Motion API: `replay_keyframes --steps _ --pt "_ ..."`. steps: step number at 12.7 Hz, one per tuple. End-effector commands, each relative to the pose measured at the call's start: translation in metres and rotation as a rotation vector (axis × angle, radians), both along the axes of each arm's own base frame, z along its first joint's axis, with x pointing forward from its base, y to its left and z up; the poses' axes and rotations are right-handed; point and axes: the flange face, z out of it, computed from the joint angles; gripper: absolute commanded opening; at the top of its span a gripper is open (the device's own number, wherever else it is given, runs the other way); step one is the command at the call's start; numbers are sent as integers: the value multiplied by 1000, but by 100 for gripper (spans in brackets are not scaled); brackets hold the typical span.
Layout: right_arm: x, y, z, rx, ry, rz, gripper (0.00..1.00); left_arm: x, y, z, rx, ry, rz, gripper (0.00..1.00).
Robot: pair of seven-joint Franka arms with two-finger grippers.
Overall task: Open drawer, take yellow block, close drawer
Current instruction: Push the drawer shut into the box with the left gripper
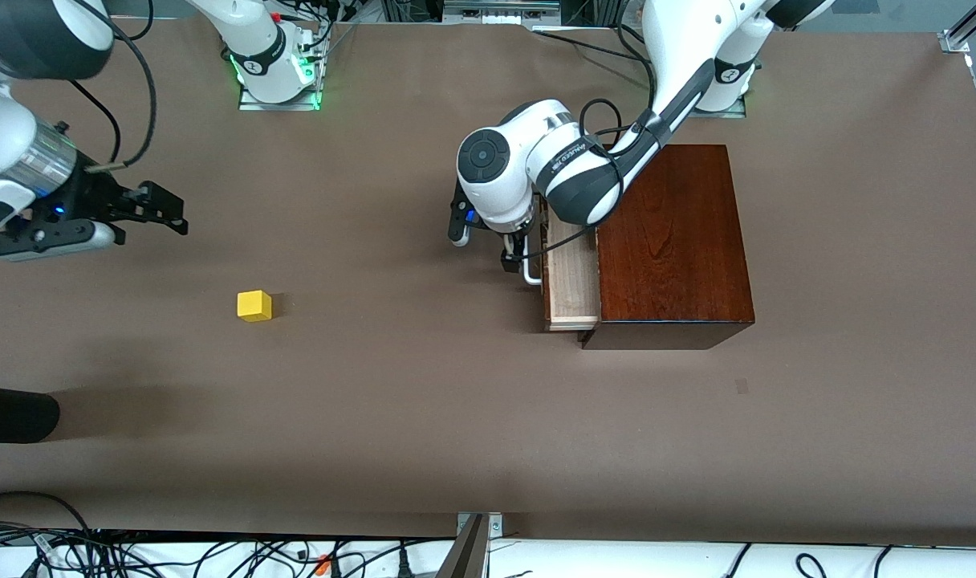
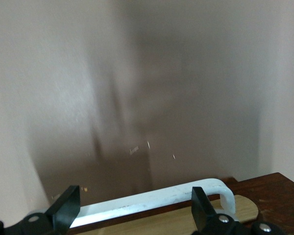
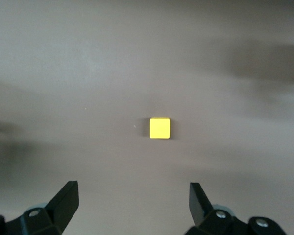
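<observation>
The dark reddish-brown wooden box [image 1: 673, 241] stands toward the left arm's end of the table. Its drawer [image 1: 572, 277] is slid partway out and shows a strip of pale wood. My left gripper [image 1: 518, 258] is down at the drawer's white bar handle [image 1: 530, 277], open. In the left wrist view the handle [image 2: 186, 193] runs across the gap of the left gripper [image 2: 135, 201], untouched by either finger. The yellow block [image 1: 254, 306] sits on bare table toward the right arm's end. My right gripper [image 1: 167, 210] hangs open above the table; in its wrist view the right gripper [image 3: 132, 193] is empty and the block [image 3: 159, 128] lies ahead of it.
The brown table [image 1: 424, 401] stretches wide around the block and in front of the drawer. A dark rounded object [image 1: 14, 413] pokes in at the right arm's end, nearer the front camera. Cables [image 1: 215, 554] run along the table's near edge.
</observation>
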Motion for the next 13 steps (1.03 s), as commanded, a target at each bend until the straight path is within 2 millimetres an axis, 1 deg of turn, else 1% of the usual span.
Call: replay_keyframes --steps 1,3,4,5,6,7,8,9,13 --pt "1 -6 22 -27 23 -14 100 3 20 11 95 -6 11 100" --pt "3 -14 40 -31 -11 -25 100 6 24 16 115 4 19 100" --pt "5 -18 45 -32 -23 -32 100 7 26 17 120 6 23 100" --pt "5 -18 47 -30 -25 -31 100 10 30 17 126 1 27 100" --pt "4 -17 45 -29 -17 -34 100 11 33 17 144 -5 25 100" --pt "3 -16 39 -29 18 -34 100 12 34 17 156 -11 25 100" --pt "1 -15 38 -29 35 -36 100 12 35 18 158 -13 26 100" --pt "0 -10 37 -33 38 -22 100 17 42 19 159 -15 37 100" --pt "-2 -10 37 -34 50 -9 100 24 53 17 179 -7 53 100"
